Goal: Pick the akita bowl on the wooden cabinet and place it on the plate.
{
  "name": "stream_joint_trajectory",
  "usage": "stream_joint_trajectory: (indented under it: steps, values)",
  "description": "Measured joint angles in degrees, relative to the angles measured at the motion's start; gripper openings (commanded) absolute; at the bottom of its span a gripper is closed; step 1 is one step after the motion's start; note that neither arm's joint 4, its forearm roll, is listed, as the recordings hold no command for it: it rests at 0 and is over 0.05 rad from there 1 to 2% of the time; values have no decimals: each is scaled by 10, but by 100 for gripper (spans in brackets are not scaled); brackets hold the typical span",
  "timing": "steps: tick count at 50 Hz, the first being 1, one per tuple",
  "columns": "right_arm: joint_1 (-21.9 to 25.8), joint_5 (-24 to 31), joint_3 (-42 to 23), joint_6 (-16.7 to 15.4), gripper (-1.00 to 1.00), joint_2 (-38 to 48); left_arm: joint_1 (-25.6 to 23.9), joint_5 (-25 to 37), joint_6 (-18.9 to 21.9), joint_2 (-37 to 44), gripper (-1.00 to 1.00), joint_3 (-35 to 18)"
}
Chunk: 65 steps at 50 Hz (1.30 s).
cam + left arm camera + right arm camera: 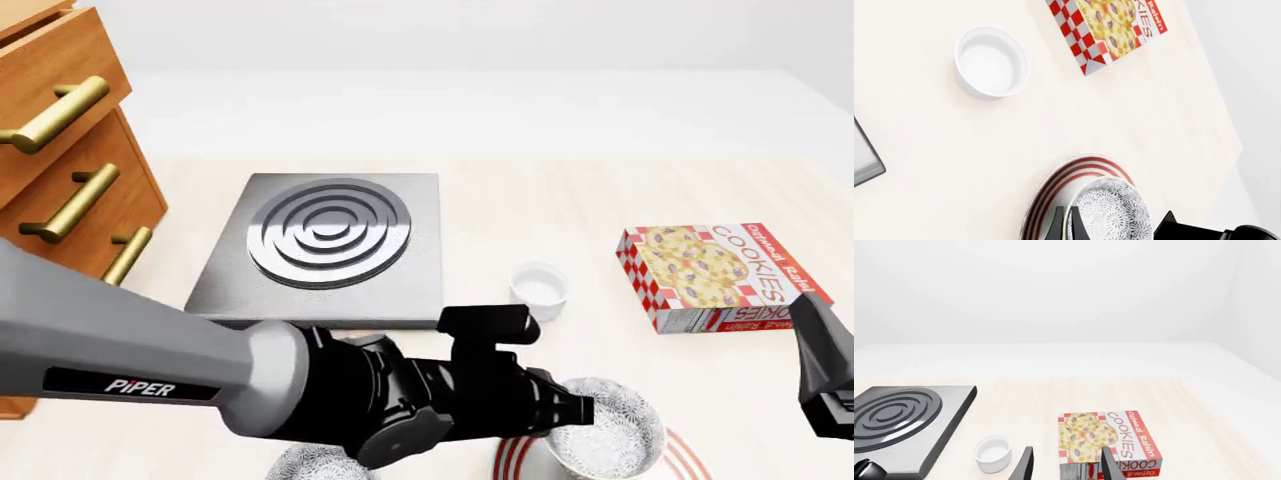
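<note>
The akita bowl (607, 432) is off the wooden cabinet (60, 150) at far left and now sits over the plate (1067, 185) at the near edge of the bench (534, 200). Whether it rests on the plate or hangs just above, I cannot tell. The left gripper (1066, 227) has its fingers closed narrowly on the bowl's rim, so the carry looks done; letting go and pulling back remain. The right gripper (1066, 464) hangs at the right with its fingers wide and holding nothing, near the cookie box (721, 275)
</note>
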Motion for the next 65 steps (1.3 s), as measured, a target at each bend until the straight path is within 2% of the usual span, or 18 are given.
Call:
stream_joint_trajectory:
  steps: [36, 37, 65]
  values:
    - [0, 0, 0, 0, 100, 1, -1, -12, -5, 9, -100, 1]
    - [0, 0, 0, 0, 100, 1, -1, -13, -5, 9, 100, 1]
    - [0, 0, 0, 0, 100, 0, -19, -13, 8, -19, 100, 1]
